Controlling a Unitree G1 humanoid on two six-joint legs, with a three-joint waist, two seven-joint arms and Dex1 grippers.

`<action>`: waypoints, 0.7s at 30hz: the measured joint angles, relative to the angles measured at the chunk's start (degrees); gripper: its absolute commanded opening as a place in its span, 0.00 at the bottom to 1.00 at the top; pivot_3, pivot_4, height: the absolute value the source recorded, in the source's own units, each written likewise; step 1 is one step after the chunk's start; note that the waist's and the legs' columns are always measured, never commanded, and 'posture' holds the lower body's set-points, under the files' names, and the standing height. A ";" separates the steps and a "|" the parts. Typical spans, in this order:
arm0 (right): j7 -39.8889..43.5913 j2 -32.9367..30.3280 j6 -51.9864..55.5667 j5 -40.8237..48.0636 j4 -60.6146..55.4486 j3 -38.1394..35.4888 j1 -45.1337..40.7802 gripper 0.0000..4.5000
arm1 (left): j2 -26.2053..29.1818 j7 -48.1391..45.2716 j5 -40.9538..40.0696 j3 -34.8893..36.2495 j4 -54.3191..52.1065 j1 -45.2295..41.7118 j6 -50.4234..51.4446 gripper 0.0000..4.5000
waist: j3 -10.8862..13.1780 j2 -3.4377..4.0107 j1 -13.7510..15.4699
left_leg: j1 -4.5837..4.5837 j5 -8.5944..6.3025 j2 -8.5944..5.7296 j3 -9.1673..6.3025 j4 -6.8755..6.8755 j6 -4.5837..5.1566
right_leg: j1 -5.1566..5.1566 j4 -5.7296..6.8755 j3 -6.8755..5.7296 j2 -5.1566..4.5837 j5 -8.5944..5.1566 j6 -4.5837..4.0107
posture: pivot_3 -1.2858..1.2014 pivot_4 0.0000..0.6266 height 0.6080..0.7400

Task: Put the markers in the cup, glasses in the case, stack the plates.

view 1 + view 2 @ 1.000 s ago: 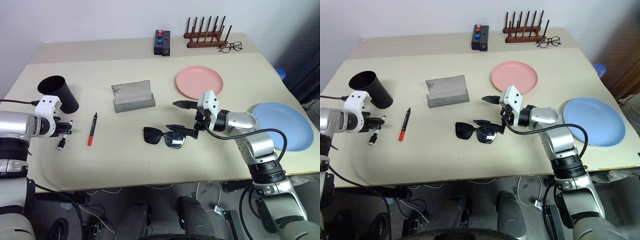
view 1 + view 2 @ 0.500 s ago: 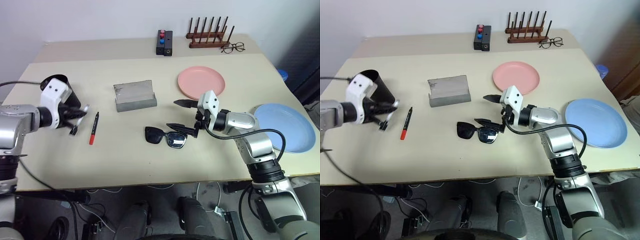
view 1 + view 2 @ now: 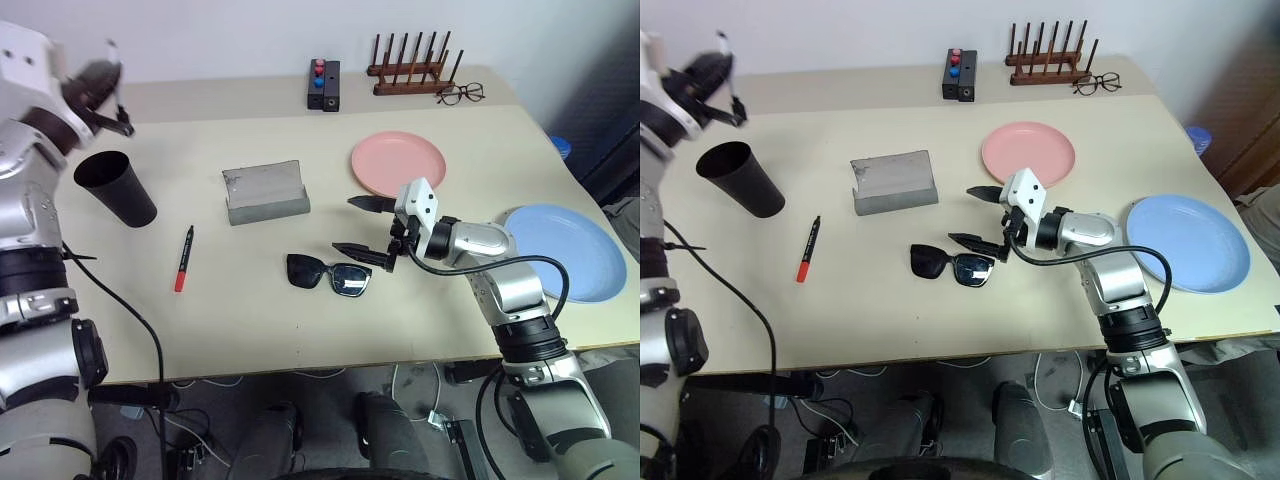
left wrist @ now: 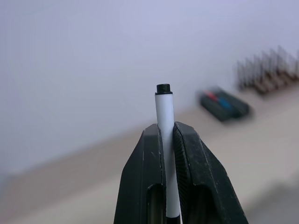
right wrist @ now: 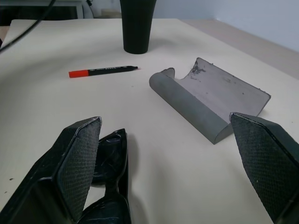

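Beige table [image 3: 300, 300] beneath a pale wall carries the scene. At 3 o'clock lies the light blue plate [image 3: 565, 250], with the pink plate [image 3: 398, 164] at 1 o'clock from the table's middle. Beside the middle sits the open grey case [image 3: 265, 193]; the black cup [image 3: 118, 187] stands at 9 o'clock. Black sunglasses [image 3: 330, 275] lie just below centre, the right hand [image 3: 362, 228] spread wide right beside them, one finger above the frame. At 10 o'clock, raised above the cup, the left hand [image 4: 168, 140] is pinching a white marker [image 4: 164, 121]. A red marker [image 3: 184, 259] rests between cup and sunglasses.
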 measured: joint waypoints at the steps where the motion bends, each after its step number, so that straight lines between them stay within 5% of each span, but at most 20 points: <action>1: -0.15 -0.02 0.01 0.00 -0.01 0.00 0.02 1.00 | 0.55 0.05 -0.03 1.18 2.51 -0.43 -2.65 0.02 | 0.00 0.00 -0.03 | 0.00 0.00 0.00 0.01 0.00 0.00 | 0.00 0.00 0.00 0.00 0.00 0.00 | 0.52 0.24 1.00; 12: -2.12 1.59 4.23 8.07 -1.66 -6.31 -2.97 1.00 | 0.36 2.38 0.16 5.73 22.48 0.23 -18.96 0.02 | -0.05 -0.08 0.26 | -0.03 -0.01 -0.01 -0.03 0.09 0.03 | 0.02 0.04 -0.03 0.00 0.01 0.01 | 0.52 0.24 1.00; 21: -2.23 1.56 5.84 9.64 -3.64 -6.66 -2.99 1.00 | -3.07 -1.16 -2.26 6.54 28.10 0.37 -21.11 0.02 | -0.10 -0.17 -0.04 | -0.04 -0.02 -0.02 -0.01 0.10 0.06 | 0.00 0.07 -0.03 -0.01 0.01 0.01 | 0.52 0.24 1.00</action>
